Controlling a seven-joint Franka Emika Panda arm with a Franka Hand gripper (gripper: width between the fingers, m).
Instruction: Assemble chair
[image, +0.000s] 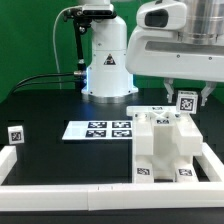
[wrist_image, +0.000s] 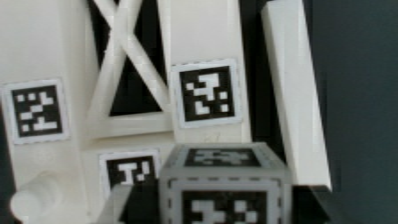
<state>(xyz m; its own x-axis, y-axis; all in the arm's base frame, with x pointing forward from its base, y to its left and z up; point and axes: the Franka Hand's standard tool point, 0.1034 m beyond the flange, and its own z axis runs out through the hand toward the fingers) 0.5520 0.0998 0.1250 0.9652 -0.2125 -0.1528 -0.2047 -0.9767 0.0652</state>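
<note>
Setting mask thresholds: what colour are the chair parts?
The chair parts are white with black-and-white square tags; clearest in exterior view.

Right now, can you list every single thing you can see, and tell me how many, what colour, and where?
chair: one, partly built, white with black-and-white tags, on the table toward the exterior view's right
small block: one, white with a tag, held just above the chair
loose piece: one, white with a tag, near the exterior view's left edge
marker board: one, flat white with four tags, mid-table beside the chair
rails: several, white, along the table's edges
table: one, black, under everything
robot arm: one, white, base at the back of the table
claw: one, dark fingers, closed on the small block
</note>
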